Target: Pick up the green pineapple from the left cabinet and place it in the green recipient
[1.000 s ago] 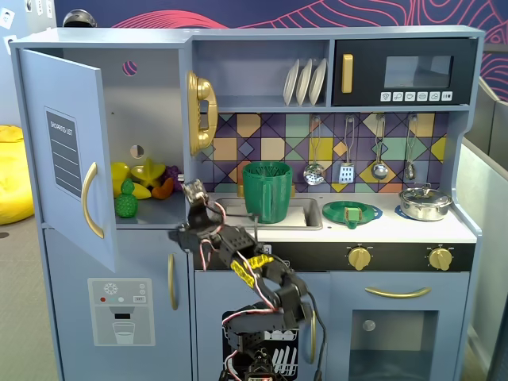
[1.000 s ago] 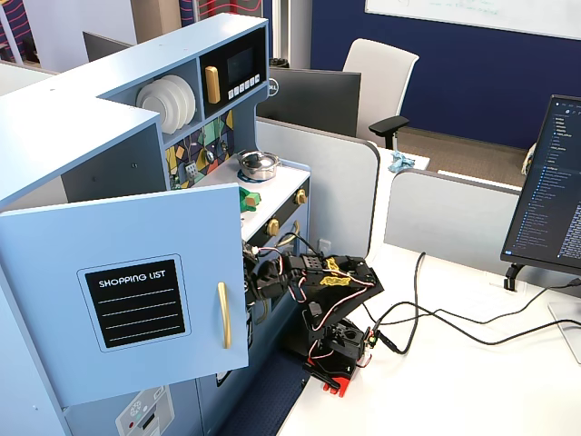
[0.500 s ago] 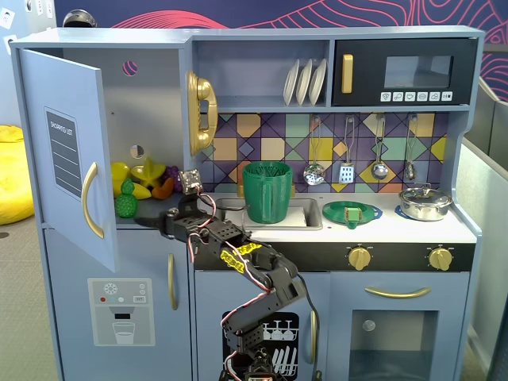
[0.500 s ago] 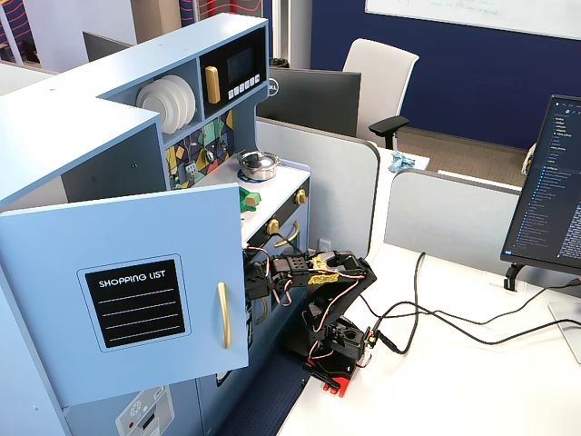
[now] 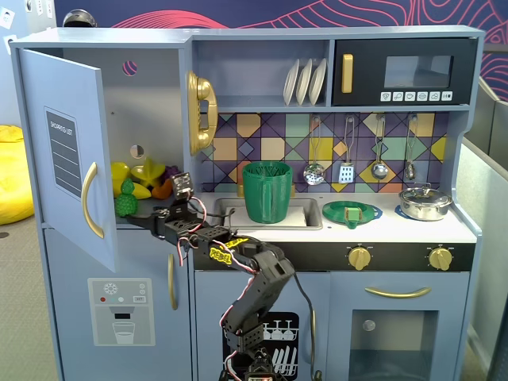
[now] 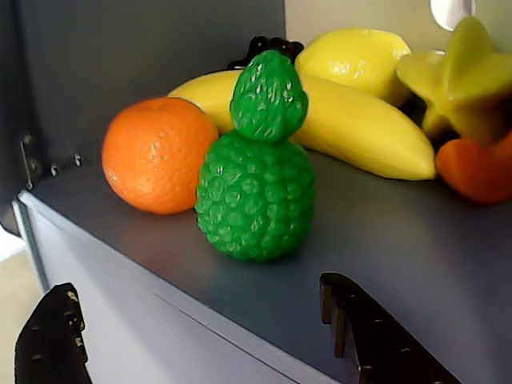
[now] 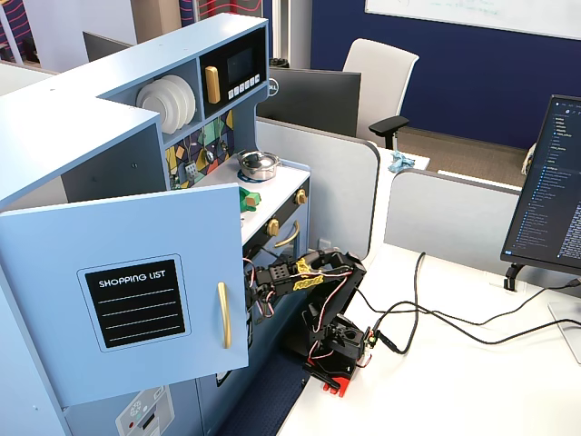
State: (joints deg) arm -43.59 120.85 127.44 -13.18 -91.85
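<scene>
The green pineapple (image 5: 125, 198) stands upright near the front edge of the shelf in the left cabinet (image 5: 151, 103), whose door (image 5: 67, 151) is swung open. In the wrist view the pineapple (image 6: 256, 192) is straight ahead, a short way beyond my gripper (image 6: 196, 288). The gripper is open and empty, with one black finger (image 6: 52, 344) at the lower left and the other (image 6: 376, 336) at the lower right, just at the shelf's front edge. In a fixed view the gripper (image 5: 147, 216) reaches toward the shelf from the right. The green recipient (image 5: 267, 192) stands in the sink.
An orange (image 6: 156, 156) touches the pineapple's left side. A banana (image 6: 352, 120), a lemon (image 6: 352, 56) and a yellow starfruit (image 6: 464, 80) lie behind it. A flat green plate (image 5: 352, 213) and a metal pot (image 5: 425, 202) sit on the counter. The open door (image 7: 127, 300) hides the shelf in a fixed view.
</scene>
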